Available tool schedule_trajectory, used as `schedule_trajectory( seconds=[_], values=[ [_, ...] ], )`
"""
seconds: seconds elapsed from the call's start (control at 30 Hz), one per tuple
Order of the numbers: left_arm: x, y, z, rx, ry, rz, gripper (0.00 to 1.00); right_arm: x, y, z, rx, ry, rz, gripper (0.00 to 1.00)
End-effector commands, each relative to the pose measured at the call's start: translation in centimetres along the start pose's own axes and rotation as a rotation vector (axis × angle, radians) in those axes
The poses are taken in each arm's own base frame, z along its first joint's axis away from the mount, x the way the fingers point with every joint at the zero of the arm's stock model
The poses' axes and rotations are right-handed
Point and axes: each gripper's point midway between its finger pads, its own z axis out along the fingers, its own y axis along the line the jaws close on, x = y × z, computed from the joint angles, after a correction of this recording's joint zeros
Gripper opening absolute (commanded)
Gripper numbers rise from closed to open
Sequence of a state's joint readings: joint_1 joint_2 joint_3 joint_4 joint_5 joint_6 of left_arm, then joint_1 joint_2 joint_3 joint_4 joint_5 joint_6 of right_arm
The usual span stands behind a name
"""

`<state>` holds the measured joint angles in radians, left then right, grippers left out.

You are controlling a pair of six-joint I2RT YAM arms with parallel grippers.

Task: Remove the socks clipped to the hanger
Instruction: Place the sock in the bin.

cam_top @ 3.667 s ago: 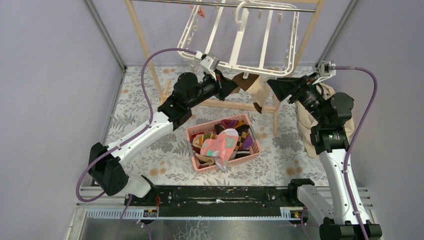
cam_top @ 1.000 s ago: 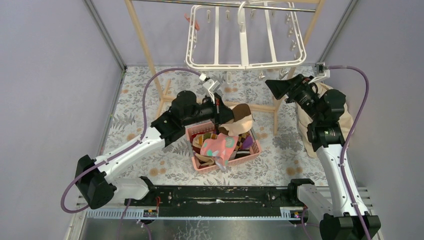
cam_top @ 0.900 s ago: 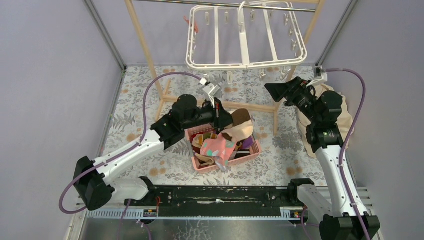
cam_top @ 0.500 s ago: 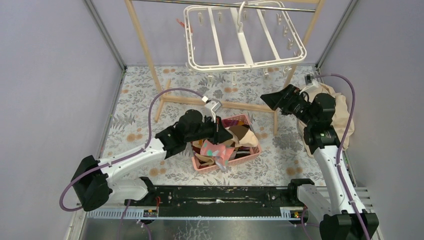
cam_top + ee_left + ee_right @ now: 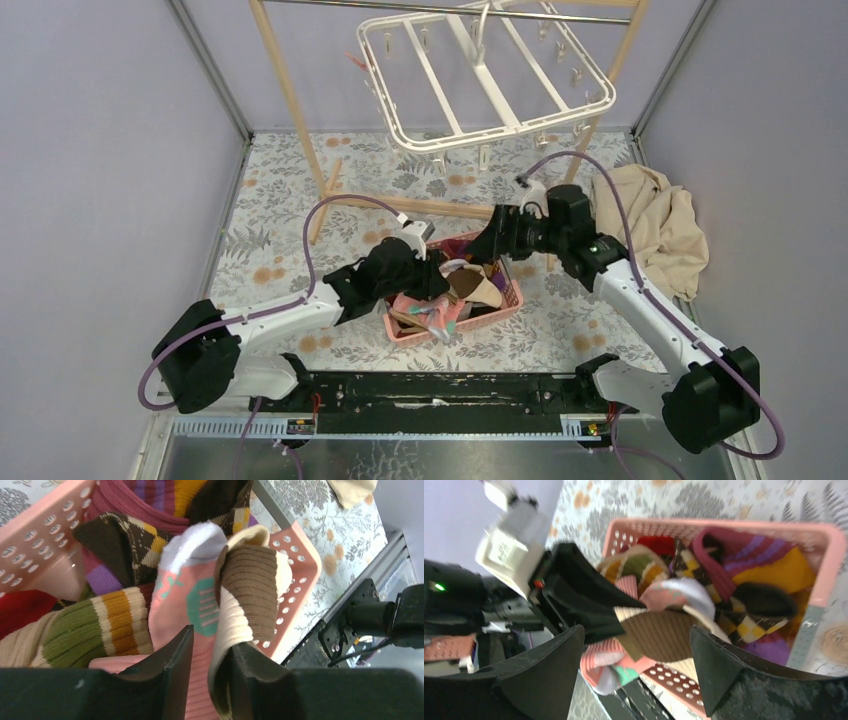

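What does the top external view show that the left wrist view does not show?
Only the top external view shows the white hanger, with no sock visible on it, and the wooden frame. Only the left wrist view shows the left claw parted, with the brown-and-cream sock between its fingers. Both show the pink basket and the socks inside.

Socks [image 5: 468, 287] in basket [image 5: 490, 315]; hanger [image 5: 487, 75] above, behind; cloth [image 5: 650, 225] right.
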<state>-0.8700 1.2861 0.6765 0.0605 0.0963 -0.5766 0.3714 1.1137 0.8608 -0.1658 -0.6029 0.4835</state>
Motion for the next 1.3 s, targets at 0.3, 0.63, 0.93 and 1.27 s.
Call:
schedule_trajectory(
  seconds=[0.3,0.63,0.93,1.27],
  values=[
    [-7.5,-1.4,-2.8,-0.060,-0.223,0.075,0.99,7.0,-3.1,3.1,0.167,0.163,-0.068,0.82],
    [-9.1,-1.0,-7.1,-0.125,-0.303,0.037,0.99,9.7,-6.5,6.2,0.350,0.203,-0.142,0.82],
    [-6.5,0.1,-7.3,-0.131,-0.273,-0.011,0.99,8.5,-11.2,9.3,0.654,0.178,-0.327,0.83],
    [-3.0,0.7,-5.6,-0.150,-0.195,-0.035,0.99,4.6,-14.8,6.3,0.858,0.056,-0.354,0.91]
  ],
)
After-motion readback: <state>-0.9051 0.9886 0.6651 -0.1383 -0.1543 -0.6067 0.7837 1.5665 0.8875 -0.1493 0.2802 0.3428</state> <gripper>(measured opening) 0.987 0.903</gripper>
